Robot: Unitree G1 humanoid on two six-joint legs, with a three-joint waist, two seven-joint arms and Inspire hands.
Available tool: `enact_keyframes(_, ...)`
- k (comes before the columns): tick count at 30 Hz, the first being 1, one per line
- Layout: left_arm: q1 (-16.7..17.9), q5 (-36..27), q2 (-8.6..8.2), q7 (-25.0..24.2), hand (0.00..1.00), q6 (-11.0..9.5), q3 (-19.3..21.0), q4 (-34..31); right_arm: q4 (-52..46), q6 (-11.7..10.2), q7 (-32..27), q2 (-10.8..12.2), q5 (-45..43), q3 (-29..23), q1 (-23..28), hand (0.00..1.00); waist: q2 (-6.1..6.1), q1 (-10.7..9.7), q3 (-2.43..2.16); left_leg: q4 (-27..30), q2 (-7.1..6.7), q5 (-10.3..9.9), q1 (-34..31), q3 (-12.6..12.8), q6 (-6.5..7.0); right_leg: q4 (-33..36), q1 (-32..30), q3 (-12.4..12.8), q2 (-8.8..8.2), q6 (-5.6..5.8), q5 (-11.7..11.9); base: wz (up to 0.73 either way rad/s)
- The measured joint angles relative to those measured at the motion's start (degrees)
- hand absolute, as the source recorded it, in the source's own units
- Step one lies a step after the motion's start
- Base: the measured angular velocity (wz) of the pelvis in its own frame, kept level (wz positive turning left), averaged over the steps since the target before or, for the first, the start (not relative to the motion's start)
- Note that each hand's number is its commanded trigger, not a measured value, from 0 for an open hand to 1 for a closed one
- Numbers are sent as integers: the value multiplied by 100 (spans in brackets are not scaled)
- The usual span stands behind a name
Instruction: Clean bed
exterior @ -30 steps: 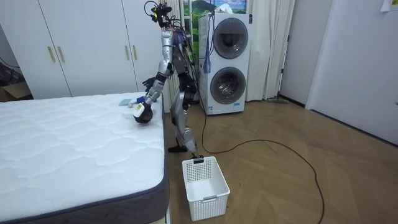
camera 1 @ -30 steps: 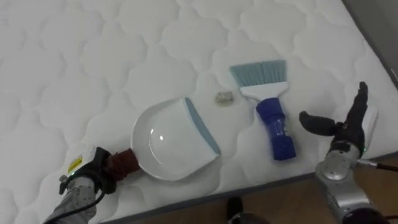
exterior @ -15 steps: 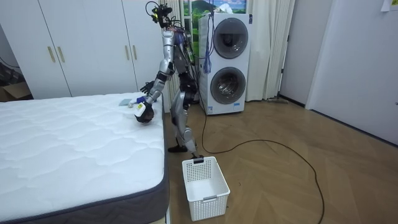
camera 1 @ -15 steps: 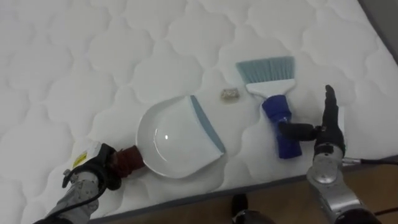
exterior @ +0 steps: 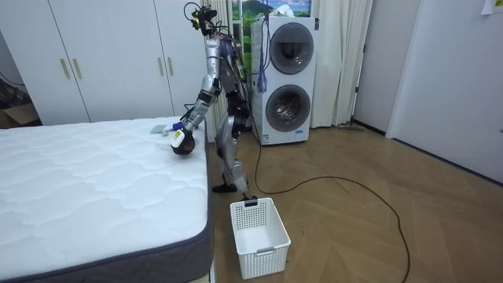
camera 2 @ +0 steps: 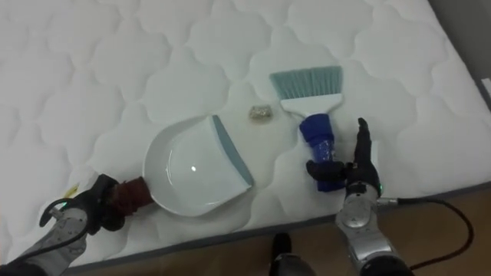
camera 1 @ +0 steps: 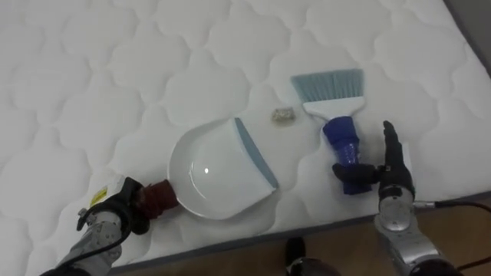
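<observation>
A white dustpan with a grey-blue lip lies on the white quilted mattress. My left hand is shut on its dark red handle near the bed's edge. A hand brush with pale blue bristles and a blue handle lies to the right of the pan, bristles pointing away from me. My right hand stands at the handle's near end, fingers straight up, the thumb lying across the handle's tip. A small scrap of litter rests between the pan's lip and the bristles.
The mattress edge runs along the bottom, with wooden floor beyond. In the room view I stand at the bed's far corner; a white laundry basket sits on the floor, with stacked washing machines behind me.
My right hand has moved left to the brush handle's end, and its thumb now lies over the tip. The left hand and the dustpan have stayed put.
</observation>
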Motion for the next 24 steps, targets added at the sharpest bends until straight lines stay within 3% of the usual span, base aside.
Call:
enact_keyframes(16,9,2,0,4,100,72,-73,-76,694,77,209,-50,-199,5,-295,0,22,3,11,34,-13,2,-82,-53,-9,73,-46,-68,-84,3,-41,4)
enact_keyframes(20,4,-13,0,-23,100,141,-88,-87,718,268,364,-87,-86,8,-462,0,13,53,13,99,-58,2,-131,-50,-5,84,-78,-55,-87,-1,-36,-1)
enact_keyframes(24,-37,-35,1,-160,100,133,-87,-99,721,308,410,-188,51,5,-555,0,12,157,12,156,-62,2,-284,-59,-1,160,-227,-45,-114,-27,-12,0)
